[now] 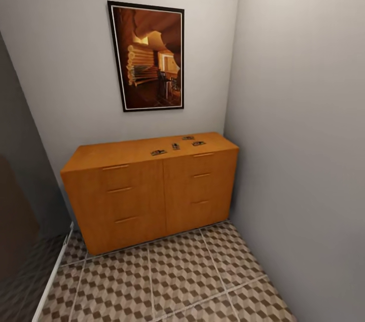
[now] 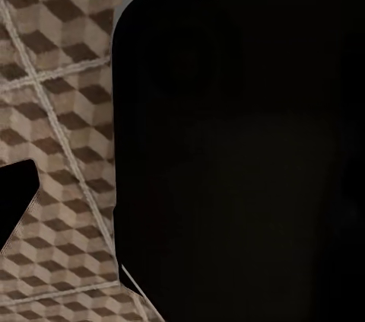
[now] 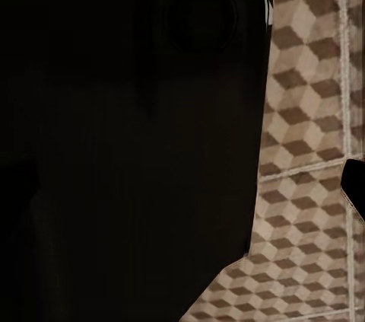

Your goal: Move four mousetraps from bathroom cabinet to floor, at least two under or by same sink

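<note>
Four mousetraps [image 1: 175, 146] near cabinet's [image 1: 152, 195] back-right edge

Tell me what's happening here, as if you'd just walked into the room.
Nothing is being handled yet. The robot faces the orange-brown cabinet standing in a corner under a framed picture. Four mousetraps lie loosely grouped on the right half of its top, untouched. The patterned bathroom floor in front of it has no traps on it. Both wrist views look down at that floor past dark robot bodywork, so the grippers' state cannot be told.
</note>
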Motion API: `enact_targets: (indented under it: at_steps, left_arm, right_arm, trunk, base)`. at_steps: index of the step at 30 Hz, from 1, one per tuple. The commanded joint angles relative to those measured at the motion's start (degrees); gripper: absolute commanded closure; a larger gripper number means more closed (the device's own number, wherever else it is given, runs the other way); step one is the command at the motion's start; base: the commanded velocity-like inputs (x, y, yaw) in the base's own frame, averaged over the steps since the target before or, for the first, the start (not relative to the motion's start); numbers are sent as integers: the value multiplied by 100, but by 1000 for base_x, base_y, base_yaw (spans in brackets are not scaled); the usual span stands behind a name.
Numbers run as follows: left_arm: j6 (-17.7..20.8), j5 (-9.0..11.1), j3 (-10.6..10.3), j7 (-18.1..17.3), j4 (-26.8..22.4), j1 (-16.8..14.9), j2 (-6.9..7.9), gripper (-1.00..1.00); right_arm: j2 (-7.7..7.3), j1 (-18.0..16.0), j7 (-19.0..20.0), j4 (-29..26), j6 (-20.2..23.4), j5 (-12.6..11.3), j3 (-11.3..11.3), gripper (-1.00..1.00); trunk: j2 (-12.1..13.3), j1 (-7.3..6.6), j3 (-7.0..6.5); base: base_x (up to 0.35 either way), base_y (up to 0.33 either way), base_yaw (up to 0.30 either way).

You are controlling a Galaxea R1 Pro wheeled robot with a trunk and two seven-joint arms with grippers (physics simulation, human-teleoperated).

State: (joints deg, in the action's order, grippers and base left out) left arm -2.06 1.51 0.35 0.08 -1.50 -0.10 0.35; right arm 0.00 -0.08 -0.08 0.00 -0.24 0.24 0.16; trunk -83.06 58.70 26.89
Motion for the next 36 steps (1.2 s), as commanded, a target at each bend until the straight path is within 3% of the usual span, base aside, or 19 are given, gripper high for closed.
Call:
enact_targets:
  at_steps: [1,11,36]
  left_arm:
    - [-15,16,1,1,1,-1,0,-100]
    - [-21,16,0,1,1,1,1,-100]
    - [-23,16,0,1,1,1,1,-100]
  right_arm:
    - [0,-1,-1,0,-3,3,1,-100]
    - [0,-1,-1,0,-2,-4,1,-100]
    - [0,-1,-1,0,-2,-6,1,-100]
  trunk:
    - [-2,3,4]
    - [-2,3,4]
    - [-2,3,4]
  base:
    - [291,0,-1]
    - [229,0,0]
    - [50,0,0]
